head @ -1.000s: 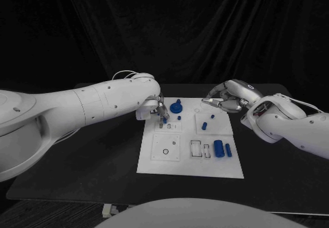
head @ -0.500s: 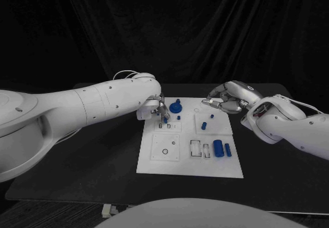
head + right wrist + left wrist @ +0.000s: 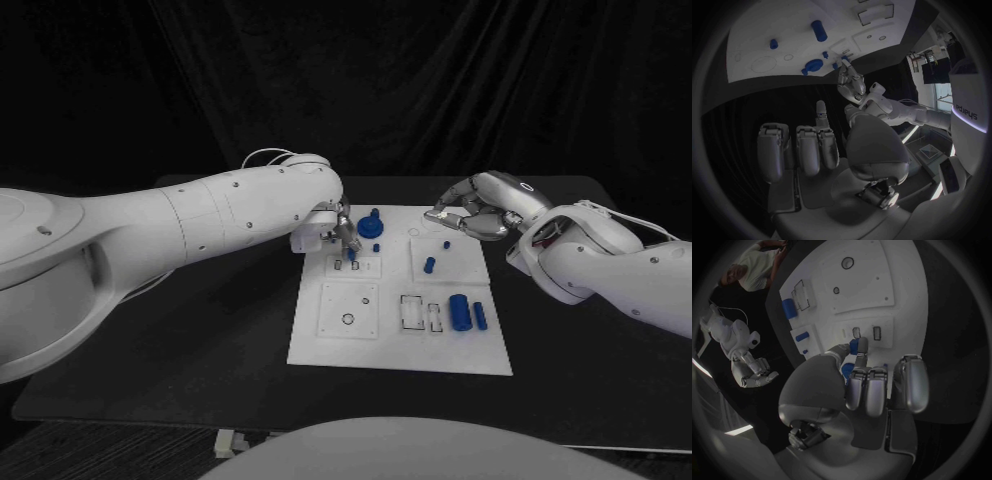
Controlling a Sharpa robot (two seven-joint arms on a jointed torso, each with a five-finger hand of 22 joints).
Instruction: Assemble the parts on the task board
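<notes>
The white task board (image 3: 326,345) lies mid-table. My left hand (image 3: 332,230) hovers at the board's far left corner and pinches a small blue part (image 3: 856,346) between thumb and a finger, just above two small slots (image 3: 867,333). A round blue knob (image 3: 371,225) stands next to this hand. My right hand (image 3: 469,215) hangs over the board's far right corner with its fingers (image 3: 811,147) curled in on nothing. Blue pegs (image 3: 430,265) stand on the right half, and a thick blue cylinder (image 3: 460,312) lies beside a thin bar (image 3: 480,317).
Empty cut-outs (image 3: 413,312) and a round hole (image 3: 348,319) mark the board's near half. Black table (image 3: 173,340) surrounds the board, with a dark curtain behind. My bulky left arm (image 3: 173,225) spans the table's left side.
My left hand has edged very slightly toward the board with the blue part still pinched. The right hand has stayed put.
</notes>
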